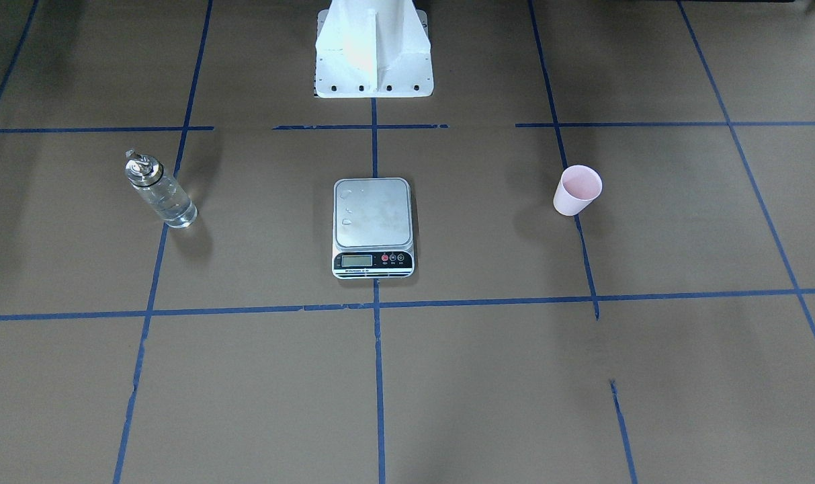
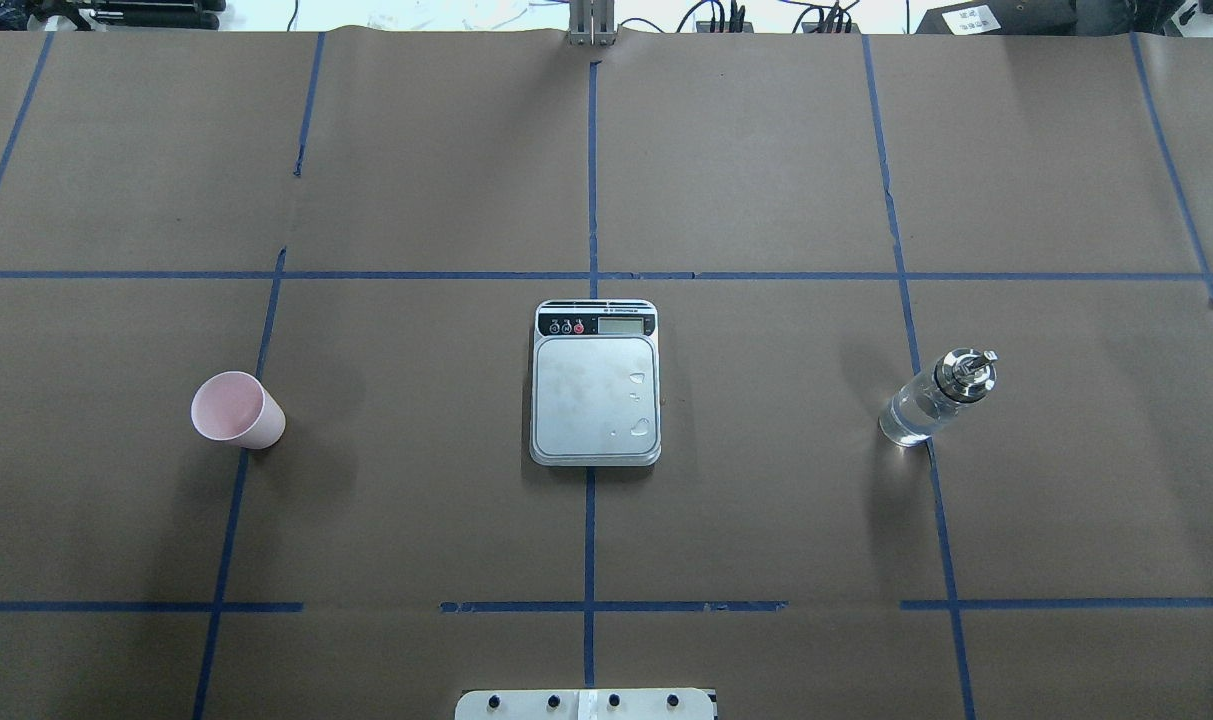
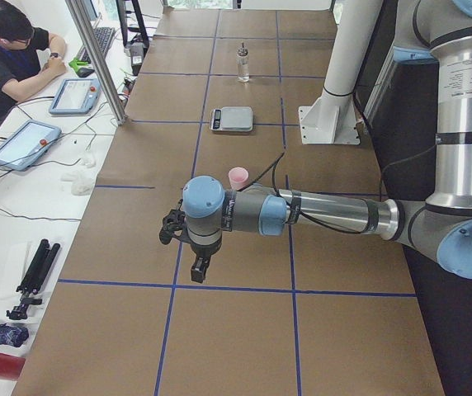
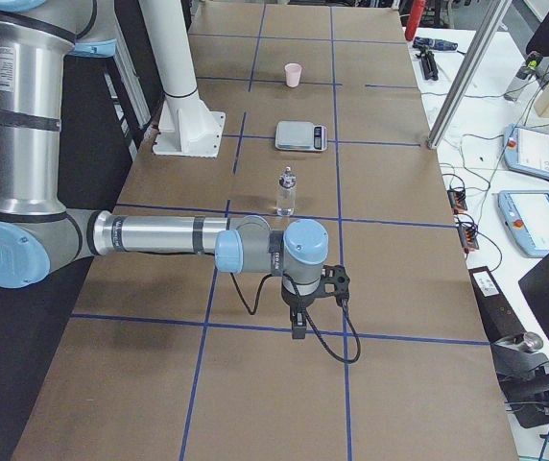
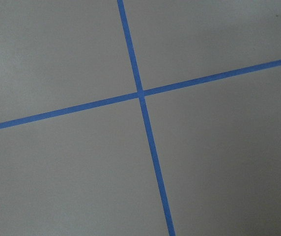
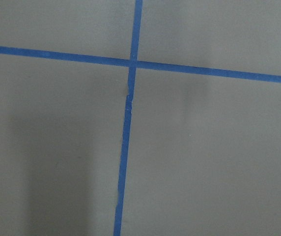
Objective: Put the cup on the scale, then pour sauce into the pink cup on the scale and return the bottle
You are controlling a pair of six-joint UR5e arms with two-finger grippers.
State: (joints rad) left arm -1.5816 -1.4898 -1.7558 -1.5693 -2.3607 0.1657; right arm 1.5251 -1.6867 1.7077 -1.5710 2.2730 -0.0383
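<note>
Cup (image 2: 236,410) isn't on the scale (image 2: 596,395) yet. It stands upright toward the worktop's (image 2: 416,150) left end, with the scale in the middle and the bottle (image 2: 931,400) toward the right end. My left gripper (image 3: 196,275) and right gripper (image 4: 298,331) hang over bare paper, and I can't tell if either is parted or closed. The cup looks light and maybe squashy, so I'd pinch it gently mid-wall. The bottle's glass, so heavier and slick: go for the body, not the cap.

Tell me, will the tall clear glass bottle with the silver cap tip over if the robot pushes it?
Probably, if pushed near its top: the clear glass bottle is tall and narrow on a small base. Its smooth glass may slip in a grip and could break if dropped. Clear liquid inside likely adds weight.
</note>
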